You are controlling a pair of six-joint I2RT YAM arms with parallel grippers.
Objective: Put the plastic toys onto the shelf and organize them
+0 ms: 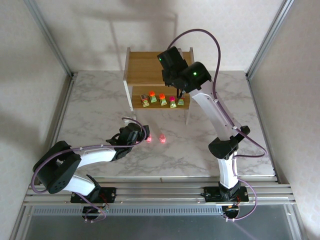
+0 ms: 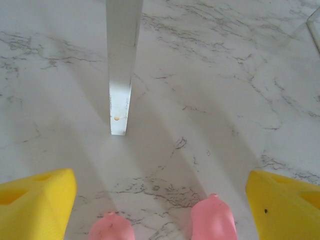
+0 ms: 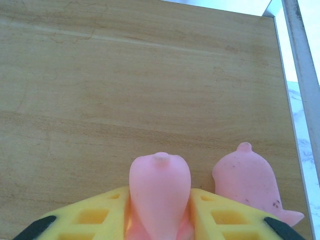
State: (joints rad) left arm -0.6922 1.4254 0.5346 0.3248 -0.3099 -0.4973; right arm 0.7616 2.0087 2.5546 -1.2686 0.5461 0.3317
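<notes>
Plastic toys (image 1: 162,99): five blocky ones line the lower tier of the shelf (image 1: 145,65), at 12 o'clock on the table (image 1: 90,110). Right gripper (image 3: 160,202) jaws are opening around a pink toy (image 3: 160,185) at a shelf board; I cannot tell which tier. A second pink toy (image 3: 247,180) sits just beside it at 3 o'clock. I plan to go on parting the jaws slowly, with no sideways nudge. Left gripper (image 2: 161,195) jaws stand wide apart around two pink ones (image 2: 212,220) on the table.

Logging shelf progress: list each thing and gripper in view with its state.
left gripper: open around two pink toys.
right gripper: opening around a pink toy.
pink toy between its jaws: being released over the shelf wood.
neighbouring pink toy: free, resting on that wood.
table pink toys: loose on the marble, ungripped.
blocky toys: five in a row on the lower tier.
</notes>
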